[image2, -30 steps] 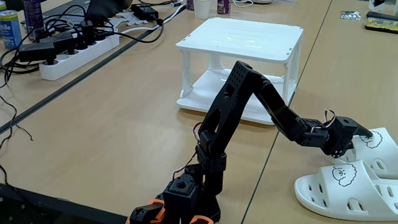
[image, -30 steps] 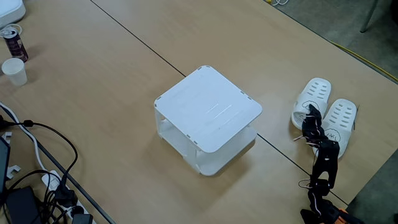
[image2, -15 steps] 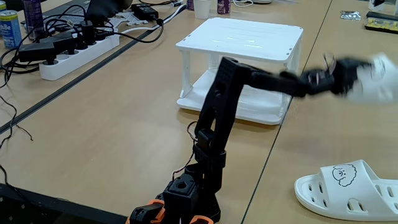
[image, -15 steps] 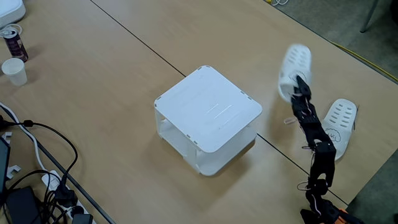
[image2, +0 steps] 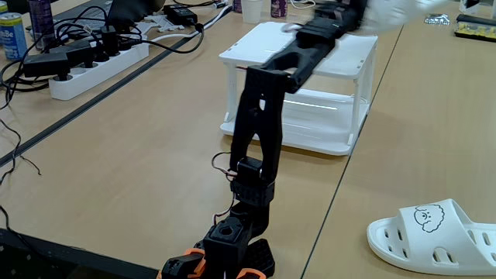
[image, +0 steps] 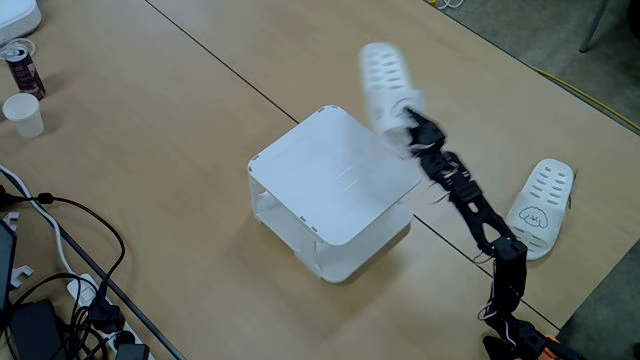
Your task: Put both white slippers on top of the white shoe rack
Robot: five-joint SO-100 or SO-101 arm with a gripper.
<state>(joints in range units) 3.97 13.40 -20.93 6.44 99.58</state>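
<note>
**One slipper aloft at the rack, one on the table**

Arm: black, jointed, its base at the lower right of a fixed view, stretched up and to the left toward the rack. In the other fixed view it rises from an orange-and-black base at the bottom edge and reaches away from the camera over the rack's top.

Gripper (image: 408, 128): clenched on the strap end of one slipper, in the air just off the rack's far right edge. In the other fixed view the gripper (image2: 358, 12) sits at the top edge, blurred; its jaws cannot be made out there.

Held slipper (image: 383, 82): white, slotted, blurred, its length pointing up and away from the gripper. It is clear of the table and does not rest on the rack. In the other fixed view it is a white smear (image2: 391, 11) at the top edge.

Second slipper (image: 541, 207): flat on the table, well right of the rack, puppy face on the strap; also seen at lower right (image2: 438, 234).

Rack (image: 335, 190): white, two tiers, its square top bare; also in the other view (image2: 302, 81).

Table (image: 150, 130): light wood, with a dark seam running under the rack.

Other items: a white cup (image: 24, 114) and a can (image: 20, 66) at the upper left; cables (image: 60, 290) at the lower left; a power strip (image2: 97, 68) at the left.
</note>
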